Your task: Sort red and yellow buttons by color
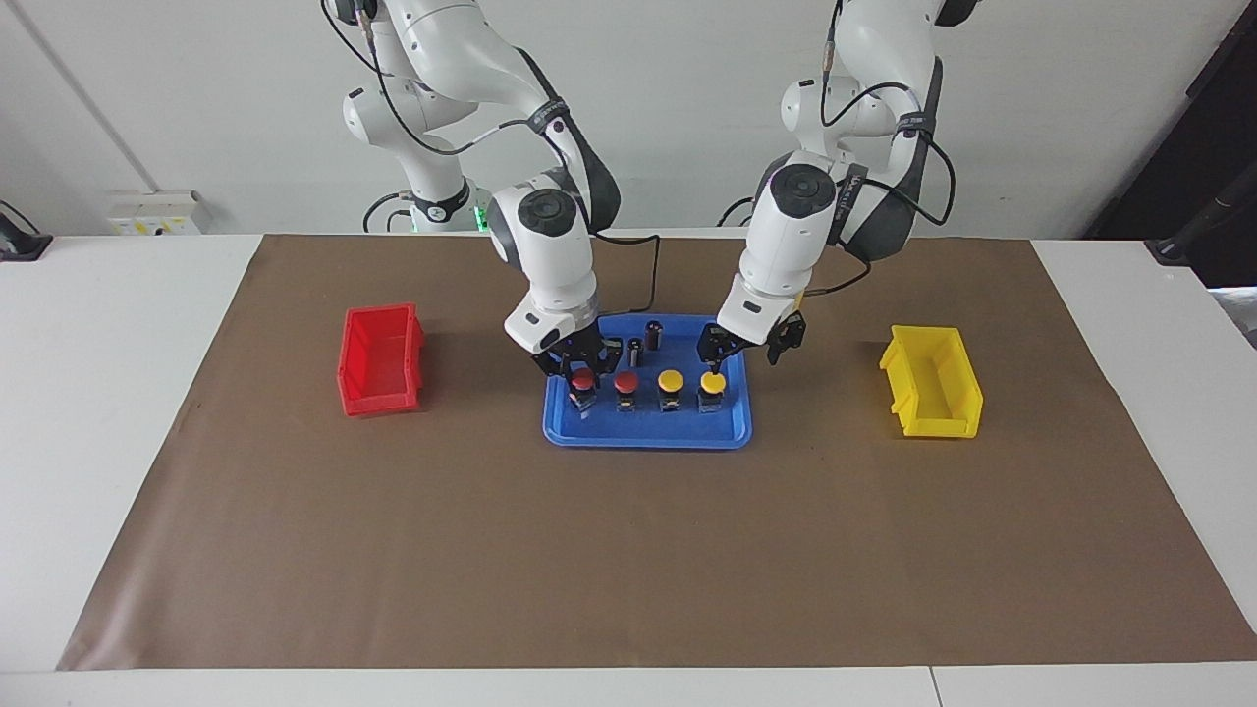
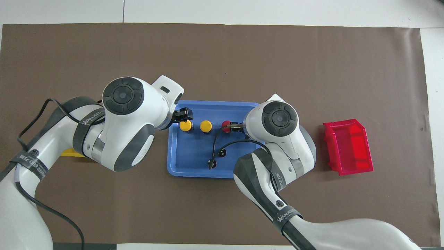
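Note:
Four buttons stand in a row in the blue tray (image 1: 648, 438). From the right arm's end they are a red button (image 1: 583, 379), a red button (image 1: 627, 383), a yellow button (image 1: 671, 381) and a yellow button (image 1: 713, 383). My right gripper (image 1: 582, 365) has closed on the end red button. My left gripper (image 1: 713, 359) hangs just over the end yellow button. In the overhead view both yellow buttons (image 2: 185, 126) (image 2: 205, 126) and one red button (image 2: 226, 126) show. The other red one is hidden under the right hand.
Two dark capless cylinders (image 1: 653, 334) (image 1: 635, 351) stand in the tray nearer to the robots. A red bin (image 1: 381, 359) sits at the right arm's end of the brown mat. A yellow bin (image 1: 931, 383) sits at the left arm's end.

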`<state>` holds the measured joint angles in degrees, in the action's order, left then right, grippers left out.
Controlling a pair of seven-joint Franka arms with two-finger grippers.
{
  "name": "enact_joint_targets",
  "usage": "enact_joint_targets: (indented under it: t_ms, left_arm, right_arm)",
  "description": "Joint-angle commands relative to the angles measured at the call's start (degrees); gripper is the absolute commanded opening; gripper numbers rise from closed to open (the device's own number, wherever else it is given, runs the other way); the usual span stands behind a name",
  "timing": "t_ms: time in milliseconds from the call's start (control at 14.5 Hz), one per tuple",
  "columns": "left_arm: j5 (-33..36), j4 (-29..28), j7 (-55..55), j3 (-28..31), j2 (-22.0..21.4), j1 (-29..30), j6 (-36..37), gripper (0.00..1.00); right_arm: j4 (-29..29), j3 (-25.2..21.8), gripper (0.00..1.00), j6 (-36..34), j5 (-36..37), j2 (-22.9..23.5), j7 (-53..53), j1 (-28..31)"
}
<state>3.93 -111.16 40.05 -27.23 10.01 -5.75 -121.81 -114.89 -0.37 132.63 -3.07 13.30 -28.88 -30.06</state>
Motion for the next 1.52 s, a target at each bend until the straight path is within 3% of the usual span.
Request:
enact_joint_targets:
  t_ms: [0, 207, 484, 622, 830, 968, 1245, 1452]
  left_arm:
    - [2.0, -1.7, 2.4, 0.0, 0.0, -1.0, -2.6, 1.00]
    - [2.0, -3.2, 2.6, -0.5, -0.2, -1.3, -3.9, 1.00]
    - [2.2, -3.7, 3.9, -1.2, 0.6, -1.2, -4.9, 1.00]
    - [2.3, -4.2, 3.9, -1.9, 0.7, -0.5, -5.6, 1.00]
    - [3.1, -4.6, 4.0, -2.2, 1.1, -0.2, -6.4, 0.99]
    - [5.1, -4.5, 6.1, -2.5, 2.4, -0.2, -6.8, 0.97]
    - [8.9, -3.7, 10.0, -3.5, 4.2, -0.1, -7.1, 0.78]
    - [9.0, -3.0, 10.3, -3.8, 4.7, -0.1, -7.0, 0.73]
  right_arm:
    - [4.2, -0.2, 0.19, -7.2, -0.7, -1.5, 6.4, 3.1]
    - [8.8, -0.2, 0.19, -17.3, -0.8, -5.4, 13.4, 9.5]
    - [5.1, -0.2, 0.19, -26.4, -1.1, -14.5, 30.5, 23.3]
    - [-1.3, -0.2, 0.19, -26.1, -3.6, -20.1, 37.6, 28.6]
    - [-7.7, -0.3, 0.19, -24.3, -5.5, -23.5, 44.1, 34.0]
    - [-11.8, -0.4, 0.19, -21.3, -5.5, -24.6, 44.2, 34.3]
    - [-17.5, -0.4, 0.19, -16.3, -5.5, -24.9, 45.0, 35.6]
    - [-20.5, -0.4, 0.19, -13.4, -5.5, -24.9, 45.1, 35.9]
